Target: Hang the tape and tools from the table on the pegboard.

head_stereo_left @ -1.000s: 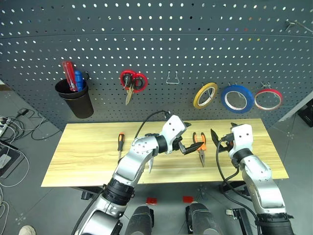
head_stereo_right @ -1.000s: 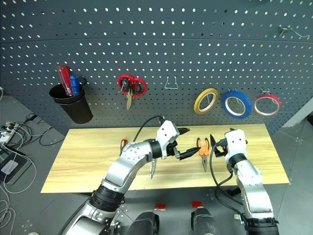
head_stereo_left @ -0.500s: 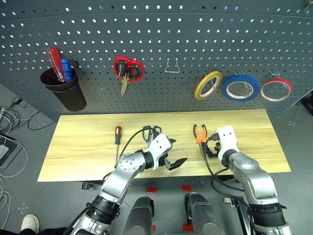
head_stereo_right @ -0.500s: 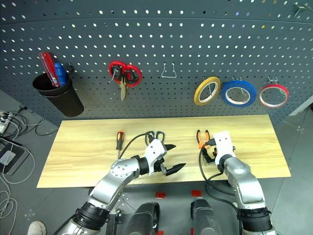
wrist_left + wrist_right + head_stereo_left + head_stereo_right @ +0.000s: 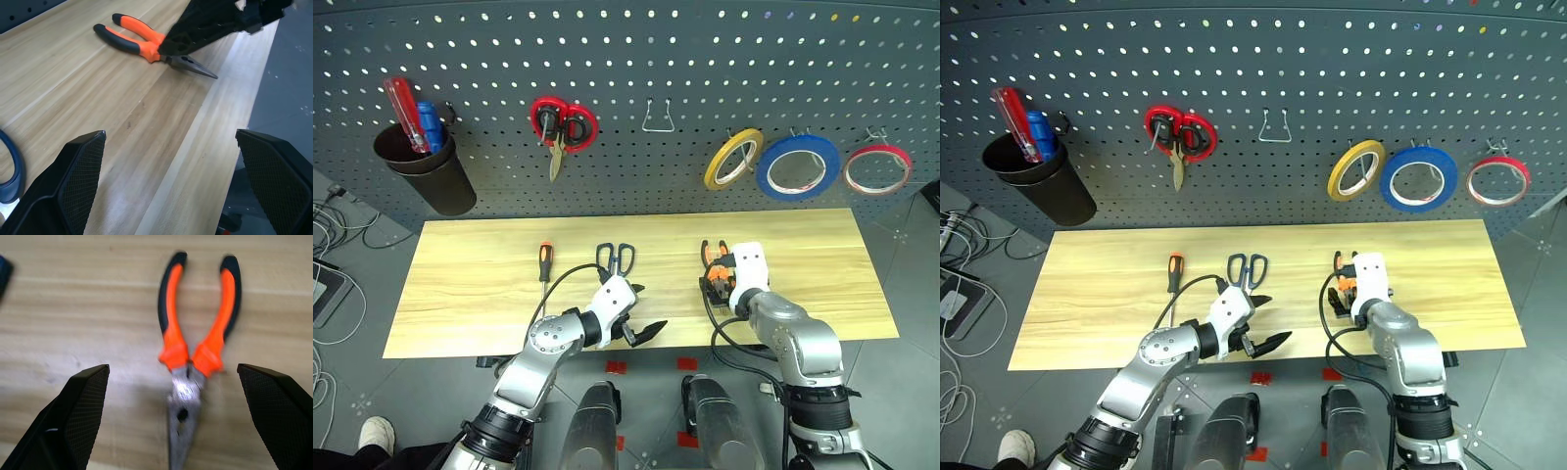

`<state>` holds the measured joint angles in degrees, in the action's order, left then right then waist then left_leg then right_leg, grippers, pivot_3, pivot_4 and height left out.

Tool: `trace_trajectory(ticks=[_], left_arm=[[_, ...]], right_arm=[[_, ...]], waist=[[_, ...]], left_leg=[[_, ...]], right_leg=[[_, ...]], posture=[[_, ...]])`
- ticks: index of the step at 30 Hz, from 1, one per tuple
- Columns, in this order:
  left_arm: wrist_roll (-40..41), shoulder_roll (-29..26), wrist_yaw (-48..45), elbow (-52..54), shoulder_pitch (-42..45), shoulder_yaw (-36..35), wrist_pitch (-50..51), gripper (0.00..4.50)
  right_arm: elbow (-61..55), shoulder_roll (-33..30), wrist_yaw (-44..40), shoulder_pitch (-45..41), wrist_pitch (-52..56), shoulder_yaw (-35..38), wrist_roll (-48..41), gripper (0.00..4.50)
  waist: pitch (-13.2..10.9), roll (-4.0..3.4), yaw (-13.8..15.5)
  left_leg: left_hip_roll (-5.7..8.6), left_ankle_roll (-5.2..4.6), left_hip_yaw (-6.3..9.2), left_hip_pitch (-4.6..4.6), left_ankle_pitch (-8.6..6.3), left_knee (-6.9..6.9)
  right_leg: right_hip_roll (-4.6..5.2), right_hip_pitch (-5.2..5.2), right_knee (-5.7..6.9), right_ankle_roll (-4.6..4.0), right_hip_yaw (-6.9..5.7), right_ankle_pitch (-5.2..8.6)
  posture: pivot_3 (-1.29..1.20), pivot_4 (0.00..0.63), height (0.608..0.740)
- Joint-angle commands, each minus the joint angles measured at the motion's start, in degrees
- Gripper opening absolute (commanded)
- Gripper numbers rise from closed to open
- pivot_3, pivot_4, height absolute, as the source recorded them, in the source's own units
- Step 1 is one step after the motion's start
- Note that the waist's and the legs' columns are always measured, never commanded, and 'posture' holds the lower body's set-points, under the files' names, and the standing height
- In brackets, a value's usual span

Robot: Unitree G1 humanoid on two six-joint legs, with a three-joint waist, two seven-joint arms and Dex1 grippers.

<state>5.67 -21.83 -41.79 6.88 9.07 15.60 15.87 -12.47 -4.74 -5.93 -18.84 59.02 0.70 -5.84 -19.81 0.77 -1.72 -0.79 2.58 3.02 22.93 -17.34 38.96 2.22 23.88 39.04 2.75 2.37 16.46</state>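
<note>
- Right claw (image 5: 173, 421) is wide open, holds nothing, and hangs over the pliers (image 5: 195, 347), which lie flat on the table (image 5: 470, 284) between its two fingers.
- Left claw (image 5: 641, 318) is wide open and empty at the table's near edge, just in front of the blue-handled scissors (image 5: 616, 259).
- Screwdriver (image 5: 545, 266) lies to their left.
- Blue tape (image 5: 797, 167) hangs on the pegboard (image 5: 636, 59).

Pale wood table (image 5: 470, 294) with screwdriver (image 5: 544, 271), blue-handled scissors (image 5: 616, 259), orange-handled pliers (image 5: 193, 357).
</note>
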Motion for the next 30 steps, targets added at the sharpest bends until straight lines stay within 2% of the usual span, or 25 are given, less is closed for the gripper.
trace_trajectory(ticks=[1, 9, 20, 30], left_arm=[[0.6, -0.1, 0.3, 3.3, -1.4, -0.2, 0.0, 4.50], [0.7, -0.5, 0.6, 4.5, -1.9, -0.9, 0.9, 4.50], [0.9, -0.4, 1.3, 4.8, -1.6, -0.8, 1.3, 4.50], [0.9, -0.6, 1.8, 5.3, -2.0, -1.0, 1.6, 4.50]], right_arm=[[1.4, 0.0, 0.6, -0.9, -0.1, 0.1, 0.1, 4.48], [7.3, -3.6, 1.0, -3.0, -2.7, -1.9, 2.8, 4.48], [11.8, 0.2, 2.7, -7.6, 0.6, 1.2, 1.3, 4.48], [15.7, -1.6, 1.2, -9.0, 0.0, -0.2, 2.0, 4.48]], waist=[[-0.1, -0.01, 0.0], [-0.7, 0.02, 0.0], [-1.1, 0.00, 0.1], [-1.1, 0.02, 0.1]], left_leg=[[0.00, 0.00, -0.01, 0.02, 0.00, -0.01], [-0.01, 0.00, -0.08, 0.08, 0.00, -0.04], [-0.07, 0.01, -0.09, 0.10, 0.01, -0.09], [-0.06, 0.01, -0.09, 0.10, 0.01, -0.10]], right_leg=[[0.00, 0.05, 0.00, 0.00, 0.01, 0.00], [-0.01, 0.18, 0.03, 0.00, 0.07, 0.00], [-0.02, 0.21, 0.01, 0.00, 0.07, 0.00], [-0.01, 0.21, -0.01, 0.00, 0.07, 0.00]], posture=[[0.08, 0.425, 0.740], [0.09, 0.422, 0.740], [0.10, 0.420, 0.740], [0.11, 0.428, 0.740]])
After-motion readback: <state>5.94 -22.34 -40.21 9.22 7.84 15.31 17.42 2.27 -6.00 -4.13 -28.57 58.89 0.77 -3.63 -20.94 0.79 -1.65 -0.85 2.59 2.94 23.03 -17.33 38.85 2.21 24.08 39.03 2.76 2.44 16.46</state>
